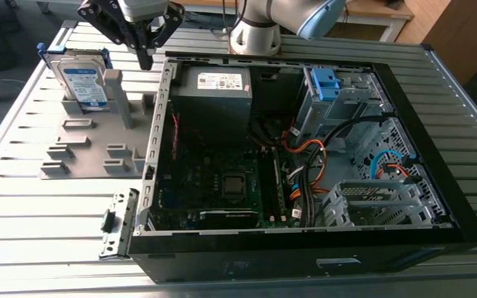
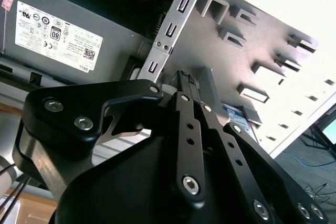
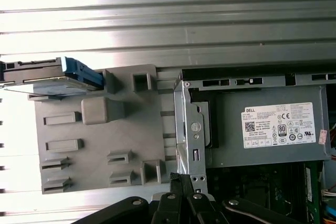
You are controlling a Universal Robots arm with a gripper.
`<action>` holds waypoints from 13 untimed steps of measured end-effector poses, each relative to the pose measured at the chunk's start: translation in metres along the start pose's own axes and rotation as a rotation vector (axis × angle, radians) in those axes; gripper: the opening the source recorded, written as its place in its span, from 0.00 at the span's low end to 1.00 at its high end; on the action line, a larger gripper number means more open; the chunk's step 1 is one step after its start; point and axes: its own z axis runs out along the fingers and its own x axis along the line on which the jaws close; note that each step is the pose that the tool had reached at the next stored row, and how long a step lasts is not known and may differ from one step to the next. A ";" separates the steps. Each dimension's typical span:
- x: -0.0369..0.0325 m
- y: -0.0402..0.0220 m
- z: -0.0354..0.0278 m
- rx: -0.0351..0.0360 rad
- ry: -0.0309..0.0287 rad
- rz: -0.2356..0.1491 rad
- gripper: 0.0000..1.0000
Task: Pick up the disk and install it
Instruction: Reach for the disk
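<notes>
On the grey fixture (image 1: 89, 133), to the exterior view's left of the open case (image 1: 247, 264), the disk (image 1: 85, 84) stands on edge. Gripper (image 1: 145, 61) hovers near it, jaws closed, empty. Drive is likely stiff, dense and shock-sensitive; best gripped across the flat faces.

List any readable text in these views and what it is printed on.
White sticker on the big grey metal box: "DELL" and "80"; the rest dense fine print, too small to quote.
Blue-and-white label on the silver-grey disk: too blurred to read.
</notes>
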 end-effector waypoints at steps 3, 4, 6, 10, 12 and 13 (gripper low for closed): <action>0.0006 0.0000 0.0004 0.0000 -0.0001 0.000 0.11; 0.0008 0.0000 0.0004 0.0001 0.0000 0.000 0.11; 0.0013 -0.0001 0.0007 0.0000 0.0000 0.000 0.11; 0.0019 -0.0001 0.0011 0.0000 0.0000 0.000 0.11; 0.0023 -0.0002 0.0013 0.0000 0.0000 0.000 0.11; 0.0025 -0.0002 0.0014 0.0000 0.0000 0.000 0.11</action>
